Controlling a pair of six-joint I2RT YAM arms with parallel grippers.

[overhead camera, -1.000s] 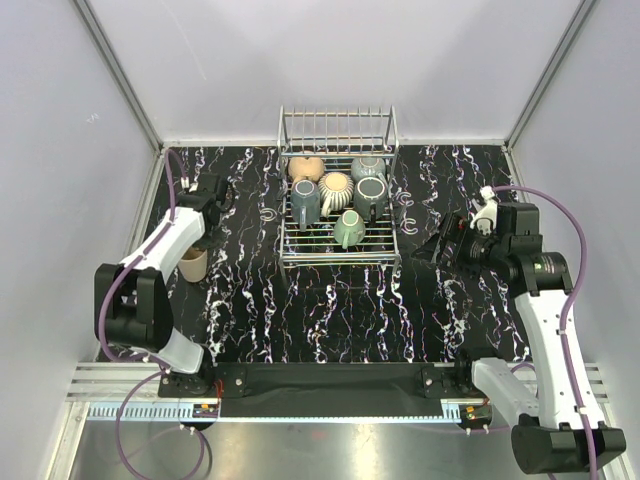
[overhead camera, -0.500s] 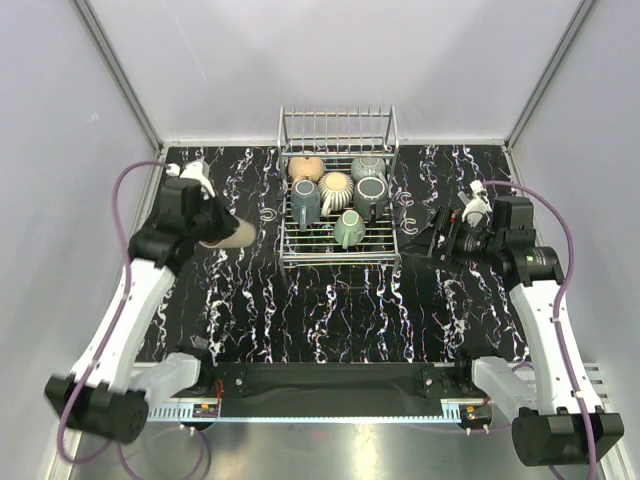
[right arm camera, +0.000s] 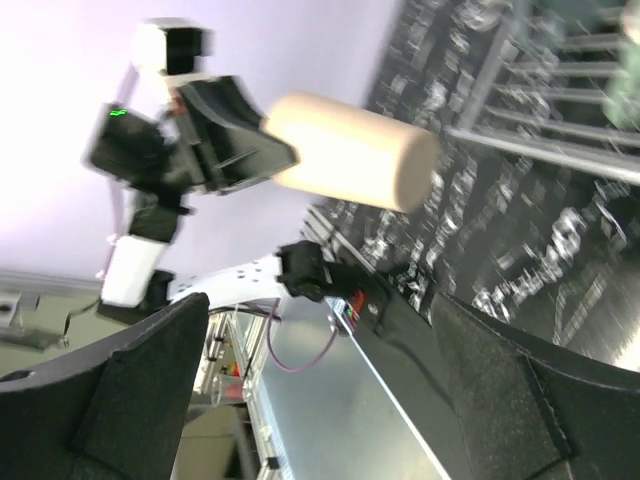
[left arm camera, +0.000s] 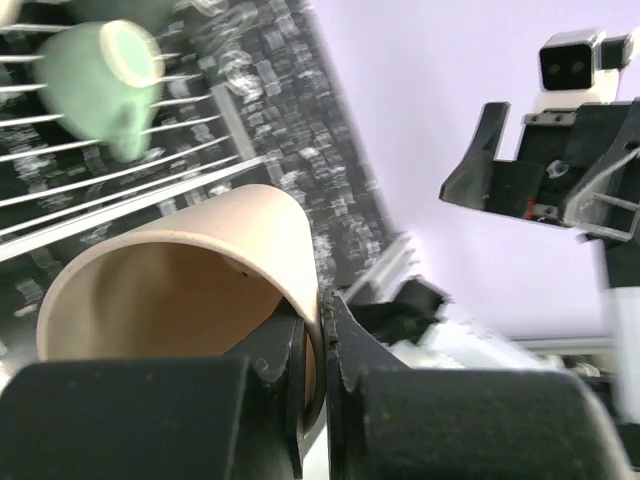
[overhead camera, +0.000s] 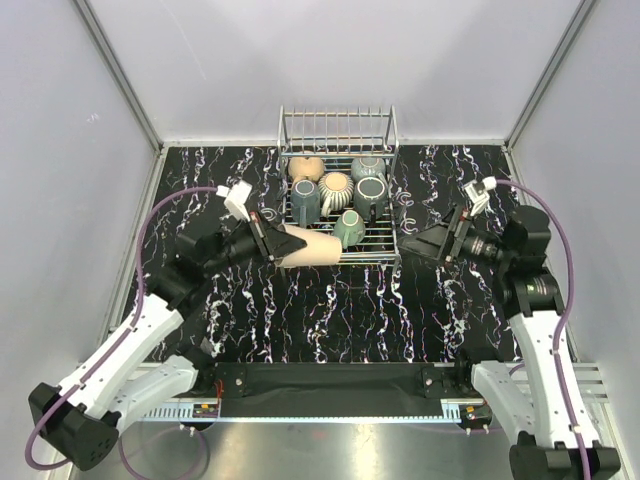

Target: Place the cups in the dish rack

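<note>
left end effector (overhead camera: 268, 240) pinches tan cup (overhead camera: 312, 247) rim (cup sideways), rack (overhead camera: 338, 125) just beyond it; right end effector (overhead camera: 425, 243) spread, near rack's side.

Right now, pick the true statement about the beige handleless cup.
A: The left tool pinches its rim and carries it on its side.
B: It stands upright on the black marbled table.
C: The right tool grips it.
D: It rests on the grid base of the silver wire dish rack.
A: the left tool is shut on the rim of the beige handleless cup, which is held sideways at the near-left corner of the silver wire dish rack.
</note>
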